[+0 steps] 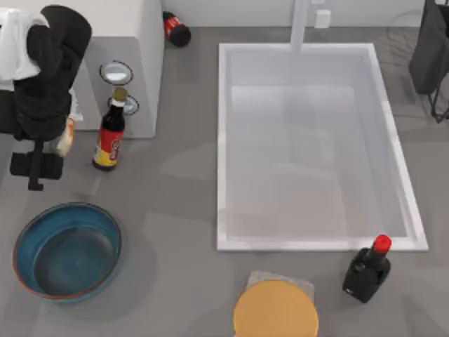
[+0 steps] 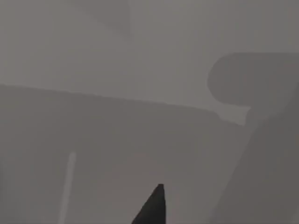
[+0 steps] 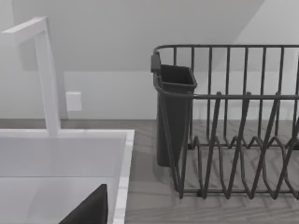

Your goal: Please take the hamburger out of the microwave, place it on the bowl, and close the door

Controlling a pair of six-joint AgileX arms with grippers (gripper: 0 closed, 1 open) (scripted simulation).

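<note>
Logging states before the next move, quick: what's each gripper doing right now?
Left gripper: at the microwave, cannot be told.
Right gripper: parked by the sink, cannot be told.

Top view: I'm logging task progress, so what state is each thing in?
Bowl: upright, empty.
Hamburger: beside left arm, not in bowl.
Door: hidden under left arm.
Sauce bottle: upright, capped.
Red-capped bottle: upright.
Red-labelled bottle: lying down.
Sink: empty.
Dish rack: visible slots empty.

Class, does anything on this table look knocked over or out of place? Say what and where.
The red-labelled bottle beside the microwave, at the back wall, seems to lie on its side; the sauce bottle and the red-capped bottle stand upright.
</note>
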